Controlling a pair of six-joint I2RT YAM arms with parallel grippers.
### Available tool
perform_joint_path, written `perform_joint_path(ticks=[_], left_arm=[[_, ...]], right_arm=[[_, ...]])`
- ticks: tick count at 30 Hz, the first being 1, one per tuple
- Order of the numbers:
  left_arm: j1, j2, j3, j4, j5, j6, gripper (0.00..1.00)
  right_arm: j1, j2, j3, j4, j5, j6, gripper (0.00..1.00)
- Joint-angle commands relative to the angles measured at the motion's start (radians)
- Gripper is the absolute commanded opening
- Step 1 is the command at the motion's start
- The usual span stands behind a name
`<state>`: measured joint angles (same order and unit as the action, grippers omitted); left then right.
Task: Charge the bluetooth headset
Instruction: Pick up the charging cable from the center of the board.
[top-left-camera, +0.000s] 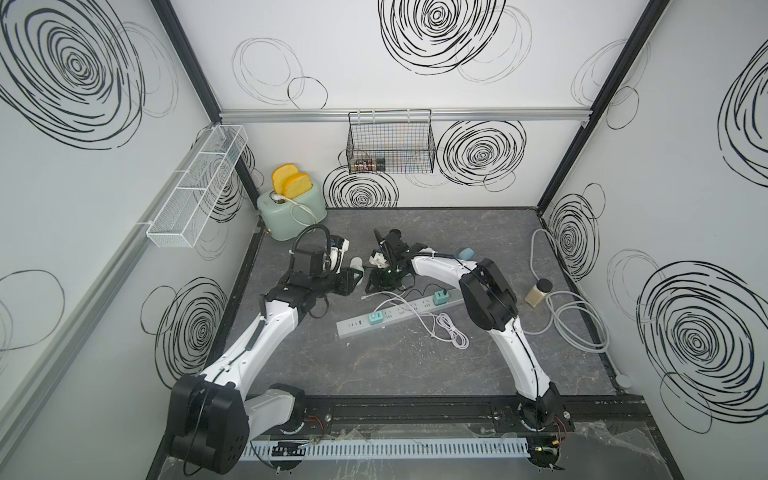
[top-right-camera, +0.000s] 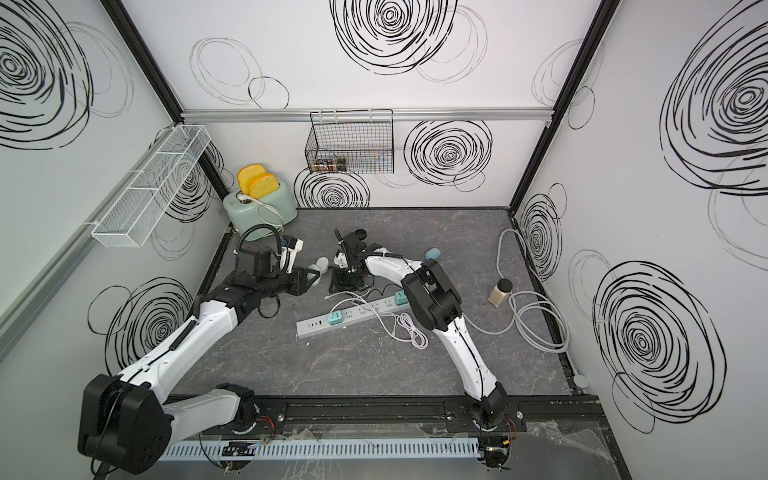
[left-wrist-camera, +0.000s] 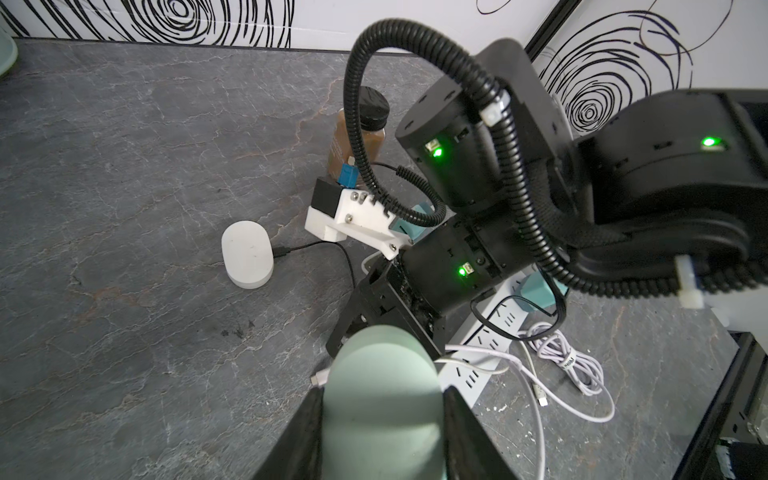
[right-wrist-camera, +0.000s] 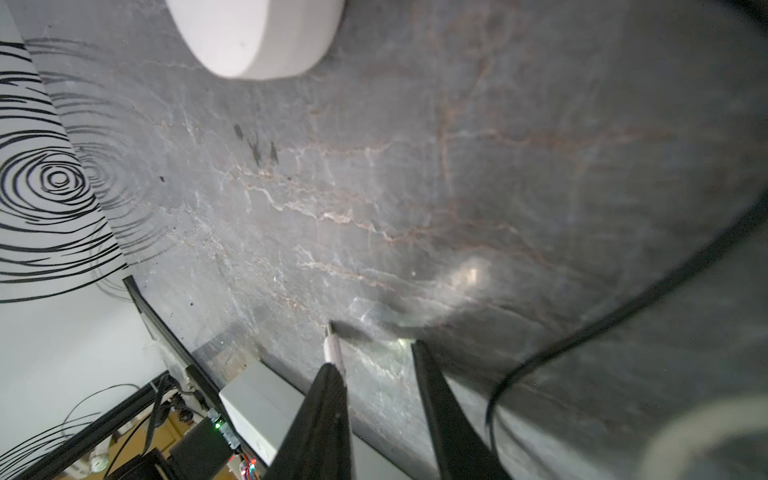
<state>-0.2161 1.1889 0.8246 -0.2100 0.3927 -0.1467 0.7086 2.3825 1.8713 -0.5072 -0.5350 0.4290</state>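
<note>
in both top views, long grey power strip (top-left-camera: 353, 324) (top-right-camera: 311, 327) lying near the right gripper (top-left-camera: 372, 285), in the left wrist view, left gripper (left-wrist-camera: 382, 392) pinching a pale green rounded headset case (left-wrist-camera: 382, 357), in the right wrist view, right jaws standing spread, white cable plug (right-wrist-camera: 332, 347) lying at one fingertip

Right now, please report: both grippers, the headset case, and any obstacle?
Left gripper shut on mint earbud case. Right gripper open, low over table, white cable plug at one fingertip. White case nearby, black cable plugged in.
</note>
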Motion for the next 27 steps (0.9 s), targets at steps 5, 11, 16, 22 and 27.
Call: perform_joint_path(ticks=[5, 11, 16, 22, 27], left_arm=[[0.01, -0.012, -0.01, 0.04, 0.014, 0.004, 0.26], [0.018, -0.009, -0.011, 0.045, 0.018, 0.003, 0.26], [0.027, -0.005, -0.013, 0.05, 0.024, -0.001, 0.26], [0.031, -0.003, -0.015, 0.053, 0.029, -0.004, 0.26], [0.035, -0.003, -0.014, 0.054, 0.031, -0.004, 0.26]], right_arm=[[-0.023, -0.059, -0.005, 0.006, -0.129, 0.013, 0.41], [-0.021, -0.046, 0.006, -0.057, -0.175, -0.055, 0.41], [-0.02, -0.042, 0.009, -0.078, -0.204, -0.092, 0.34], [-0.017, -0.019, 0.03, -0.114, -0.224, -0.122, 0.34], [-0.014, -0.019, 0.03, -0.124, -0.228, -0.139, 0.28]])
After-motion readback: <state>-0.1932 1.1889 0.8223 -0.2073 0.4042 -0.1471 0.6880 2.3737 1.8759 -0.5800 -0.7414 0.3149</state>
